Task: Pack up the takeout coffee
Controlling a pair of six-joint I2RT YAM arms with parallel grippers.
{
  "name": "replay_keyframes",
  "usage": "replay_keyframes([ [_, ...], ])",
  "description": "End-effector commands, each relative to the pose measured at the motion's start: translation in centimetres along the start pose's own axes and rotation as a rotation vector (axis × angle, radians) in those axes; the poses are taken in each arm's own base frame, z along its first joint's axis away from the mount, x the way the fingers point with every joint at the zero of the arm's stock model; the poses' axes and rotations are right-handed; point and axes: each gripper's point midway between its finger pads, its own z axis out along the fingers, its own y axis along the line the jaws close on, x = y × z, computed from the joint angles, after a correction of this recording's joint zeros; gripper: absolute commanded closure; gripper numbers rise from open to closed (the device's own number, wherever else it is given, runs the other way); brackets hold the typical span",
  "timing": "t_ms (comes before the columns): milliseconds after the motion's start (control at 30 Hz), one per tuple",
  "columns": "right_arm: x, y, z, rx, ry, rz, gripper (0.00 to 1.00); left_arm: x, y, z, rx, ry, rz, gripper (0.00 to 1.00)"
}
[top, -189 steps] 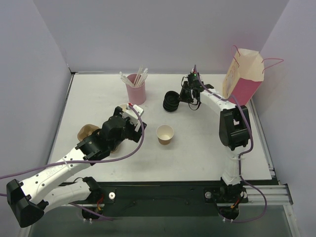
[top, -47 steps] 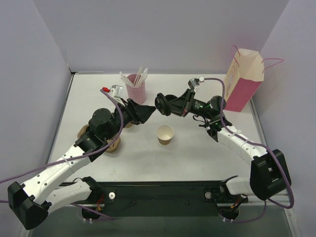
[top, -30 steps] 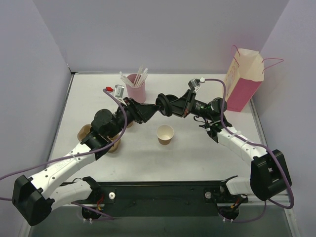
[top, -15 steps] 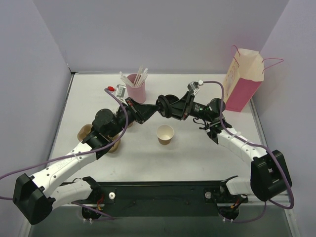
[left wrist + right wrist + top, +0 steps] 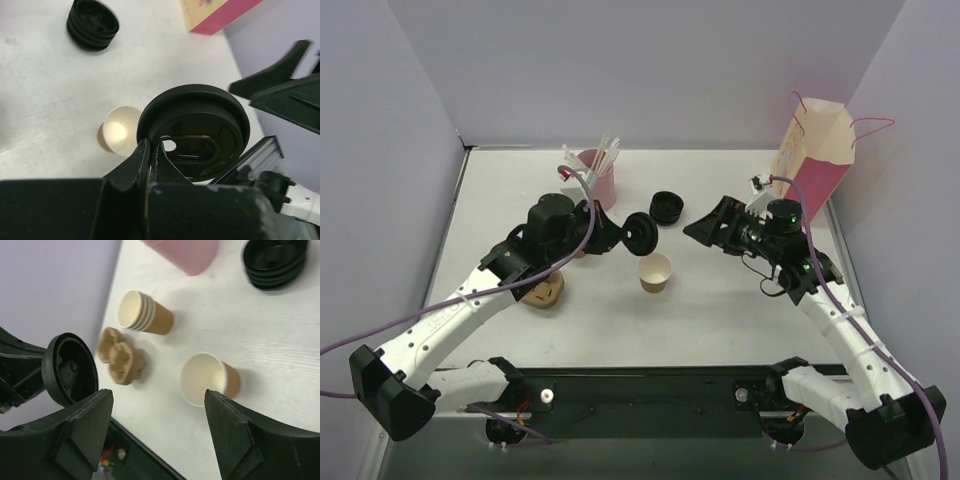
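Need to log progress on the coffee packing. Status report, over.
Left gripper shut on black lid, held on edge near kraft cup. Right gripper open, empty. Cup upright, unlidded; nothing blocking it.

You see the lid [image 5: 200, 117] in black plastic — slightly glossy. The cup [image 5: 655, 273] is matt brown paper.
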Motion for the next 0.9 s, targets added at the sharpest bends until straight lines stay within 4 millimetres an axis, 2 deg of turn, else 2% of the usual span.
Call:
replay_keyframes([
  [0,0.1,-4.8,-2.6,0.273,0.005,-0.164,0.24,4.1,4.1,-0.1,-0.221,0.247,0.102,1.00],
  [33,0.2,-5.0,-2.8,0.286,0.017,-0.179,0.24,3.2,3.9,0.2,-0.239,0.234,0.118,1.00],
  [67,0.2,-5.1,-2.9,0.291,0.018,-0.186,0.23,4.3,4.7,0.7,-0.277,0.287,0.140,1.00],
  [200,0.2,-5.5,-3.2,0.314,0.030,-0.211,0.22,5.0,4.4,2.5,-0.317,0.375,0.189,1.00],
  [233,0.4,-5.5,-3.1,0.312,0.038,-0.215,0.22,6.1,4.5,3.4,-0.324,0.415,0.194,1.00],
  [267,0.4,-5.5,-3.2,0.312,0.038,-0.216,0.22,5.8,4.1,3.8,-0.318,0.416,0.197,1.00],
  [433,1.1,-5.9,-3.1,0.311,0.060,-0.219,0.22,7.4,4.6,6.2,-0.355,0.492,0.217,1.00],
  [467,1.3,-6.0,-3.0,0.310,0.067,-0.218,0.22,7.9,4.5,6.3,-0.360,0.514,0.224,1.00],
  [500,1.3,-6.1,-3.0,0.311,0.070,-0.220,0.22,7.4,4.0,6.6,-0.354,0.509,0.231,1.00],
  [567,1.4,-6.1,-2.9,0.309,0.078,-0.221,0.22,8.2,4.3,6.9,-0.389,0.540,0.265,1.00],
  [700,1.6,-6.0,-2.9,0.300,0.087,-0.229,0.22,7.9,4.1,7.7,-0.423,0.545,0.299,1.00],
  [867,1.6,-5.9,-2.9,0.293,0.090,-0.231,0.22,8.8,4.7,8.4,-0.460,0.583,0.320,1.00],
])
